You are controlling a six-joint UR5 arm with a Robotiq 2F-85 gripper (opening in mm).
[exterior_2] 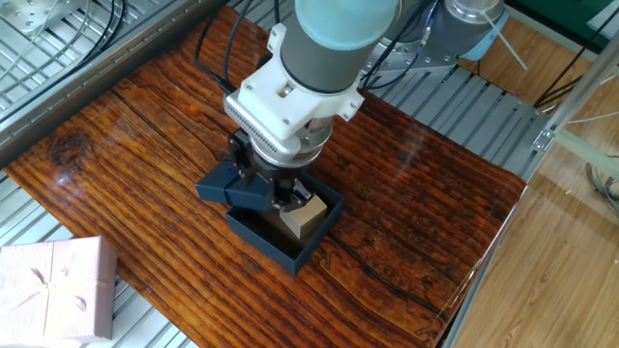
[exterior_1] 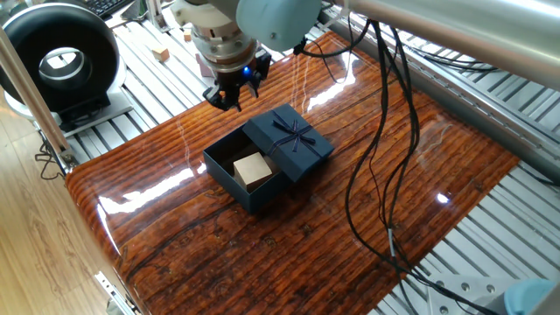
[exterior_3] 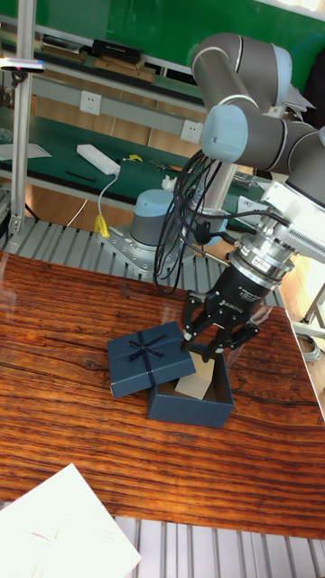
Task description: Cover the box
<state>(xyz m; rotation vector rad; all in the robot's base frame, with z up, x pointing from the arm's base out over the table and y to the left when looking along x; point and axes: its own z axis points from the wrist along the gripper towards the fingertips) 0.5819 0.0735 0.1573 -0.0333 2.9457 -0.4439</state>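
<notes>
My gripper (exterior_1: 229,94) hangs open and empty (above the box (exterior_1: 248,178)), because the bow-topped lid (exterior_1: 289,140) only leans across its rim.

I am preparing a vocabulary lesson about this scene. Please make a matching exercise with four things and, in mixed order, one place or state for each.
Things:
1. lid
2. box
3. block
4. gripper

States:
a. inside the box
b. above the table, holding nothing
c. open at the top
d. resting tilted on the box edge

Pairs: 1-d, 2-c, 3-a, 4-b
</notes>
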